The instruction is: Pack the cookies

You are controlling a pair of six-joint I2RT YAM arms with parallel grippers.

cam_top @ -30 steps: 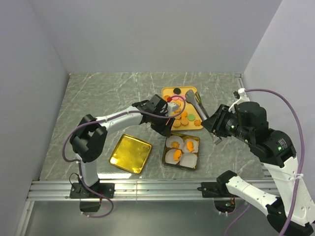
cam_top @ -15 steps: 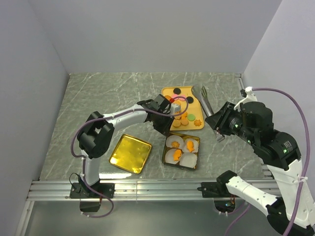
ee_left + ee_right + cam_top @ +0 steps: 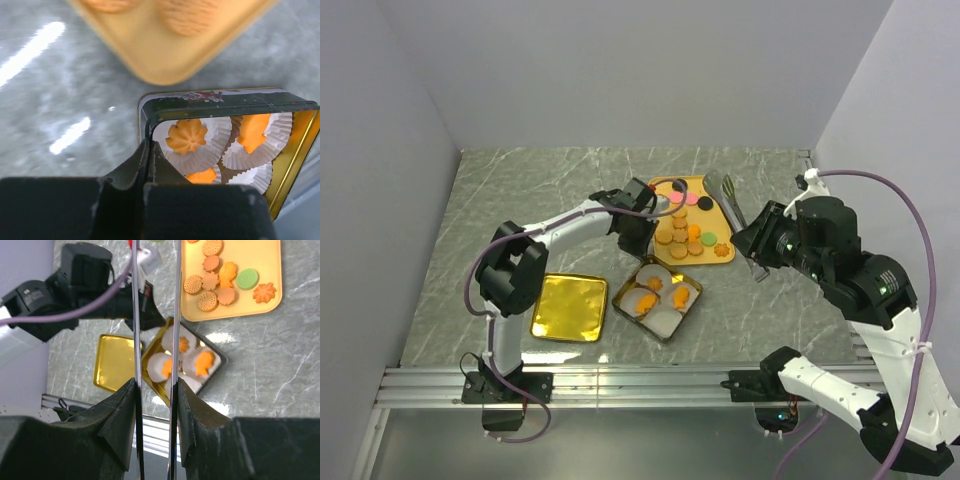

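The cookies (image 3: 682, 228) lie in rows on a yellow tray (image 3: 718, 222), mostly orange and tan, with pink, green and black ones. In front of it a tin (image 3: 660, 298) holds white paper cups with a few orange cookies (image 3: 186, 136). My left gripper (image 3: 638, 240) is at the tin's far corner, and the left wrist view shows it (image 3: 148, 147) shut on the tin's rim (image 3: 230, 107). My right gripper (image 3: 757, 248) is shut on metal tongs (image 3: 720, 195), whose two arms run between its fingers (image 3: 155, 385) and reach over the tray's right side.
A gold lid (image 3: 570, 320) lies flat to the left of the tin, almost touching it. Grey walls stand on three sides of the marble-patterned table. The arms' rail runs along the near edge.
My left gripper has closed on the tin's rim. The tin has slid left and turned, and the gold lid has shifted left with it. The right gripper still grips the tongs.
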